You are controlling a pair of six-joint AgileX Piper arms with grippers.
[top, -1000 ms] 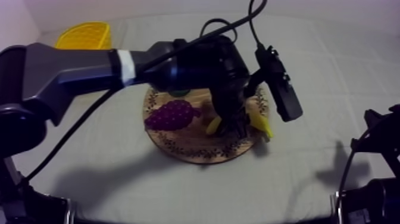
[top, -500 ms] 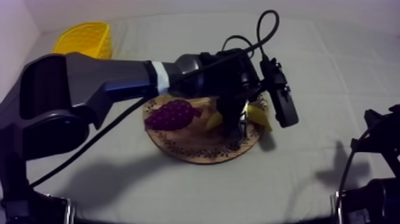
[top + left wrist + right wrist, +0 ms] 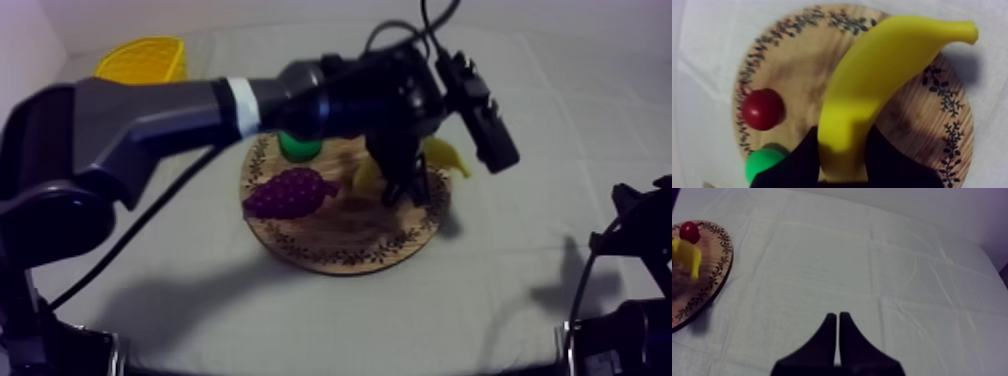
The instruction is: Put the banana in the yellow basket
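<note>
The left gripper (image 3: 844,152) clamps the banana (image 3: 872,85) near one end, seemingly just above the wooden board (image 3: 330,262) mid-frame, ready for the yellow basket (image 3: 143,60) at upper left, while the right gripper (image 3: 838,333) sits pinched together, empty.

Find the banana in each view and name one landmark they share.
Top view: banana in the left gripper, over the wooden board's right rim.
Left wrist view: banana between the near fingers, above the board.
Right wrist view: banana over the board, beside the small red fruit.
Shared landmark: the board's patterned rim.

Overhead slant, left wrist close over board (image 3: 792,55), all 3 share it
</note>
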